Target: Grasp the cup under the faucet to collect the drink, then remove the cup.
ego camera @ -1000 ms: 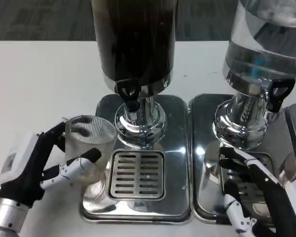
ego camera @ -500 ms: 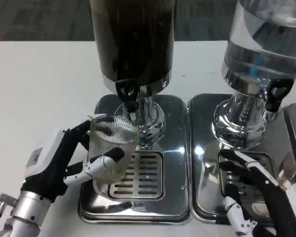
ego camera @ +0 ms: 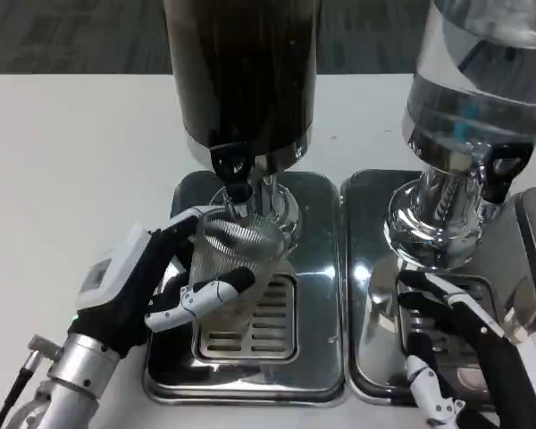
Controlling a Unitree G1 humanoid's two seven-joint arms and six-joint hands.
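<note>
Cup (ego camera: 234, 259) carried rightward by left hand (ego camera: 152, 281), now under faucet (ego camera: 235, 179).

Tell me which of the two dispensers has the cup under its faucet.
The dark dispenser, on the left of the picture: the left robot hand holds the ribbed clear cup beneath its black tap. The clear dispenser has none.

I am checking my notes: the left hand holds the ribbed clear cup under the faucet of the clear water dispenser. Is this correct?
Not quite. In the head view the left hand does hold the ribbed clear cup, but under the faucet of the dark drink dispenser, not the clear water dispenser, which stands to the right over the other tray.
</note>
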